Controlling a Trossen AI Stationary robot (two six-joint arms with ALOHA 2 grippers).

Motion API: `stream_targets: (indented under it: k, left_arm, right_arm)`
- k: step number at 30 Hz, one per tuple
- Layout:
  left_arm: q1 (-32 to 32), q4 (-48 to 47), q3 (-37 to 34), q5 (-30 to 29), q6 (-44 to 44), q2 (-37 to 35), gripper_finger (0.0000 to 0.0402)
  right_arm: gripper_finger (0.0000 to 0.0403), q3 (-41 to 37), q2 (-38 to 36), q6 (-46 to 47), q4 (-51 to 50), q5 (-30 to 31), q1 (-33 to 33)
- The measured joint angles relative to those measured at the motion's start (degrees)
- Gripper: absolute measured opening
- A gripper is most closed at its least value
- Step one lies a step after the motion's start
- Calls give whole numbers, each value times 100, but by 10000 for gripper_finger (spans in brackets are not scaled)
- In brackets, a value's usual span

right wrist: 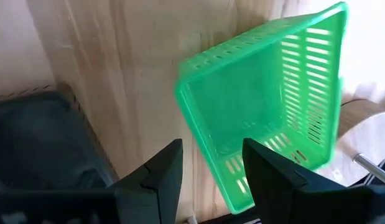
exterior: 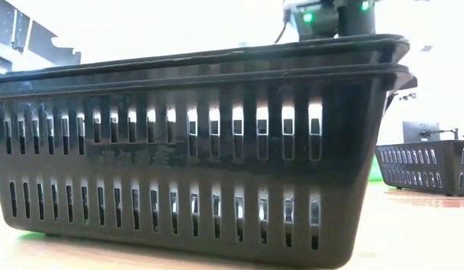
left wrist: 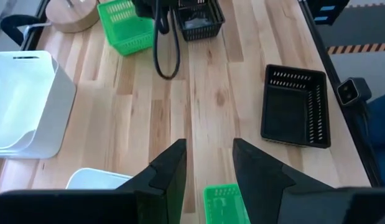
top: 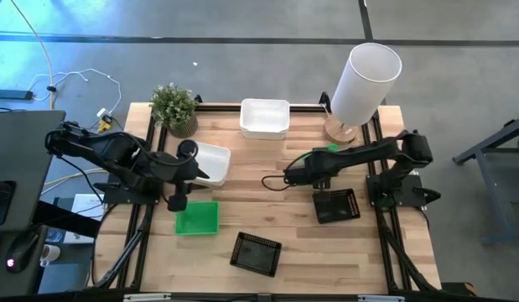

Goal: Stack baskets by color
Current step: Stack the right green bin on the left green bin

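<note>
My left gripper (left wrist: pixel 209 146) hangs open over the table's left half, well above a green basket (top: pixel 197 217) that lies flat on the wood. My right gripper (right wrist: pixel 212 149) is open and points steeply down over a second green basket (right wrist: pixel 267 106) near the lamp base. One long wall of that basket (right wrist: pixel 198 137) stands between the fingers, and I see no contact. Two white baskets (top: pixel 210 162) (top: pixel 264 117) and two black baskets (top: pixel 256 253) (top: pixel 336 205) rest on the table.
A tall white cylinder on a wooden base (top: pixel 360 84) stands at the far right. A small potted plant (top: pixel 175 107) is at the far left. The black basket (exterior: pixel 194 150) fills the low view. Bare wood (top: pixel 267 201) lies in the table's middle.
</note>
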Motion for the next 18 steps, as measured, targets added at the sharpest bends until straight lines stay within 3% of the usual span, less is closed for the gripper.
stream_targets:
  k: [18]
  left_arm:
    - [1, -339, 0, 2, -11, 2, 117]
  right_arm:
    - [149, 0, 706, 219, 167, -21, -407]
